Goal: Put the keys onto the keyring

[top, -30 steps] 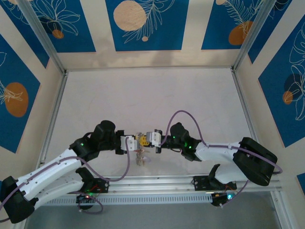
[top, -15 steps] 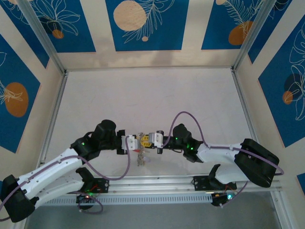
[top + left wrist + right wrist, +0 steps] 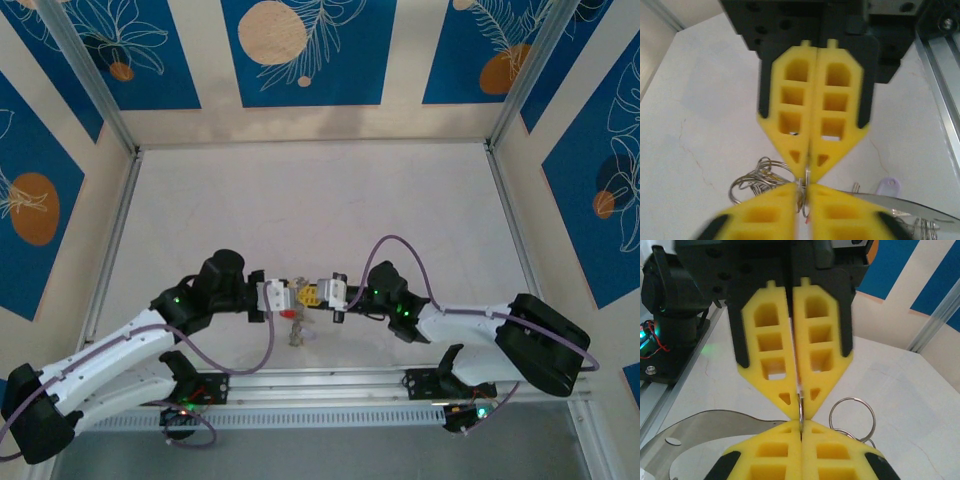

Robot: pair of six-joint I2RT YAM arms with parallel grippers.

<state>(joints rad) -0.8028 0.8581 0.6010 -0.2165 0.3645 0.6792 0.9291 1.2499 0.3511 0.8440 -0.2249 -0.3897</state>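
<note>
My left gripper (image 3: pixel 284 297) and right gripper (image 3: pixel 312 294) meet tip to tip well above the table's near middle. Both are shut on the same thin metal keyring (image 3: pixel 800 411), seen edge-on between the yellow pads. In the left wrist view the left gripper (image 3: pixel 805 189) pinches that keyring (image 3: pixel 807 176) from below, with the right gripper (image 3: pixel 809 172) opposite. A bundle of keys (image 3: pixel 296 335) and a red tag (image 3: pixel 288 313) hang under the tips. Loose silvery rings (image 3: pixel 757 176) dangle to one side, and a round split ring (image 3: pixel 852 417) shows beside the right gripper (image 3: pixel 801 424).
A flat grey metal piece (image 3: pixel 715 426) with a small hole hangs from the bundle, and a pale purple tag (image 3: pixel 888 188) lies near it. The aluminium rail (image 3: pixel 330 385) runs along the table's near edge, close behind the grippers. Frame posts (image 3: pixel 120 130) bound the white table.
The right gripper has barely moved and still meets the left gripper's tips. The hanging bundle has swung a little and the red tag now shows below.
</note>
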